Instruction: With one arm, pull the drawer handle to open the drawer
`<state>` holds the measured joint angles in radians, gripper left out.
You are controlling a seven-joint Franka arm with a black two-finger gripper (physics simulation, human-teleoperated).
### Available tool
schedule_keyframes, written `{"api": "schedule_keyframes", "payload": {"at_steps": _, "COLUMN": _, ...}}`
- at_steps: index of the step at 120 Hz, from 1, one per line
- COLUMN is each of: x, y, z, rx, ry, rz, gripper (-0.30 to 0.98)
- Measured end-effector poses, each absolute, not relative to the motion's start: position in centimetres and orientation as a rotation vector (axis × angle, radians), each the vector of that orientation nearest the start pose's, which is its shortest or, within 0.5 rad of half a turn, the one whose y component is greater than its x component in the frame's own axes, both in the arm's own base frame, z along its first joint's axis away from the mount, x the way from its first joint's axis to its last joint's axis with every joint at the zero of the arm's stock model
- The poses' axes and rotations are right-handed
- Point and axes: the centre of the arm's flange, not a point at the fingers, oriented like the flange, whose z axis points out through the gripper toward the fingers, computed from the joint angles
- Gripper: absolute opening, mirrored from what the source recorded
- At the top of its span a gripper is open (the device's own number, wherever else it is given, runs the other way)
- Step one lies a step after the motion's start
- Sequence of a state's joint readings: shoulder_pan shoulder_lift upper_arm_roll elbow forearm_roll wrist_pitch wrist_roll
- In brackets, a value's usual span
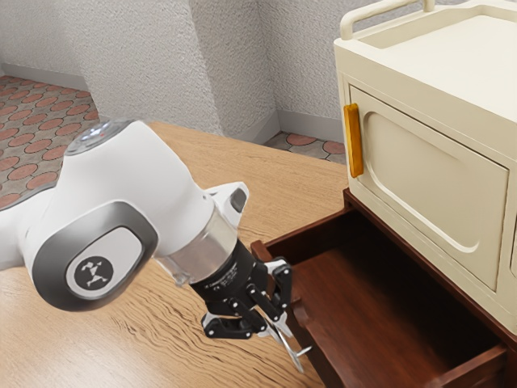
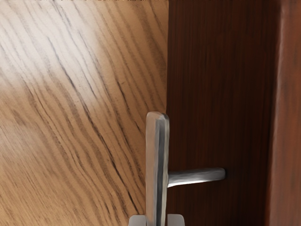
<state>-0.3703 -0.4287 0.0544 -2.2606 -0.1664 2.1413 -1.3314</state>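
End effector (image 1: pixel 278 326) clamps the metal drawer handle (image 2: pixel 157 160), with a fingertip against each side of its long bar. The handle's short post runs from that bar to the dark wooden front panel (image 2: pixel 218 89), just beside the end effector. From there the drawer (image 1: pixel 363 295) stretches away toward the exterior view's right; it stands open, pulled out from under a cream cabinet (image 1: pixel 444 61), with its inner floor and side walls visible. The cabinet sits beyond the end effector and higher than it, and carries an orange-yellow handle (image 1: pixel 353 141) upright on its door (image 1: pixel 428 186). Below the end effector spreads the pale, grained counter (image 1: pixel 161 343). The white arm (image 1: pixel 137 178) reaches in from the exterior view's left and tilts down to the end effector. Well behind are grey textured walls (image 1: pixel 145 52) and a tiled floor (image 1: pixel 40 121).
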Motion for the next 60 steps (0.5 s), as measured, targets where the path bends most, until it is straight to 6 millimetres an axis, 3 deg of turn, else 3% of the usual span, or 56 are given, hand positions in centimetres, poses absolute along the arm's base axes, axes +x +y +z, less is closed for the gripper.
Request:
{"api": "schedule_keyframes", "payload": {"at_steps": 30, "x": 41.4, "y": -13.8, "z": 56.0, "rx": -2.985, "ry": -1.796, "rz": -0.133, "gripper": -0.10}}
{"api": "schedule_keyframes", "payload": {"at_steps": 60, "x": 41.2, "y": -13.7, "z": 56.1, "rx": -2.987, "ry": -1.795, "rz": -0.132, "gripper": -0.10}}
